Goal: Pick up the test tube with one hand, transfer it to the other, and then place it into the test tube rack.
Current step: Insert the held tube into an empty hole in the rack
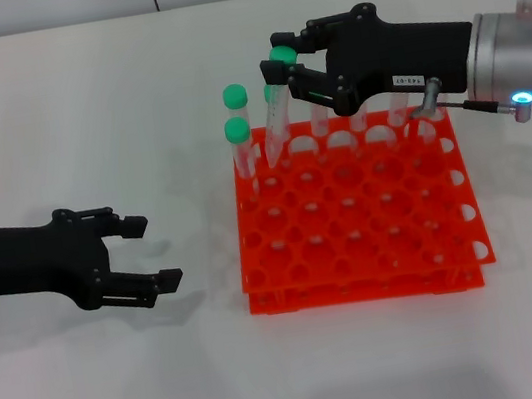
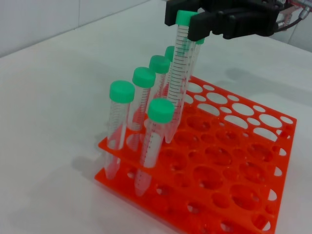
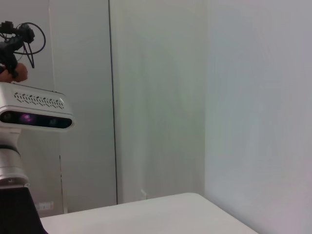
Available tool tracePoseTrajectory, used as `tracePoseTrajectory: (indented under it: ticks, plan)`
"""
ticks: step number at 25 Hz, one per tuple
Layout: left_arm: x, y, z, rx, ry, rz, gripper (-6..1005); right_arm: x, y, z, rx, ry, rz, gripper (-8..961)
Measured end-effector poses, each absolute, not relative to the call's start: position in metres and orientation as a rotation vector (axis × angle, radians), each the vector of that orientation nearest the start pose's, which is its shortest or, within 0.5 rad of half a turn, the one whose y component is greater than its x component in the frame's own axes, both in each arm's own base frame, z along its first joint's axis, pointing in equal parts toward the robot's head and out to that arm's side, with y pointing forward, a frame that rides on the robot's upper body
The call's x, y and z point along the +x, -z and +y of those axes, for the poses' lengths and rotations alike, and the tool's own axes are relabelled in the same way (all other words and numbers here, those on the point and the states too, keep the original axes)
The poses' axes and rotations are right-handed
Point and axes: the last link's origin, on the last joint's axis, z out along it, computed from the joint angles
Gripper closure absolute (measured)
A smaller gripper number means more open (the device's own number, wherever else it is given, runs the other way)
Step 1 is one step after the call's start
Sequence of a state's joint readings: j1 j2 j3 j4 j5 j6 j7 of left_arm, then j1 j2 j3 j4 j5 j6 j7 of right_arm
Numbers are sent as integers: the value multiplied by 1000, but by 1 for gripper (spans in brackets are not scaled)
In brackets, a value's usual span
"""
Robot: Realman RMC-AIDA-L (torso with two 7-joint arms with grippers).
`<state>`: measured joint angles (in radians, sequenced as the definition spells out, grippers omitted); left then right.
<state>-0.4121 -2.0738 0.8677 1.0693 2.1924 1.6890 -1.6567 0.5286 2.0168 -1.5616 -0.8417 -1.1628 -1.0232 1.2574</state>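
My right gripper pinches the green-capped test tube by its top, tilted, its tip above the orange test tube rack; my left gripper rests beside the rack, jaws apart, empty.

Small white label on the black two-fingered right gripper: dark print present, characters too small to read. Clear plastic green-capped test tube held in that gripper: black graduation lines along its side, no numerals legible. No other text visible.
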Motion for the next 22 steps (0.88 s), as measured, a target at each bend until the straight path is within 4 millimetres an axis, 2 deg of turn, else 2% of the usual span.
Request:
tracePoseTrajectory:
  ticks: [22]
  plan:
    - [-267,-32,305,-2889,229,-651,111,151,29,372,-2603,-854,188,678]
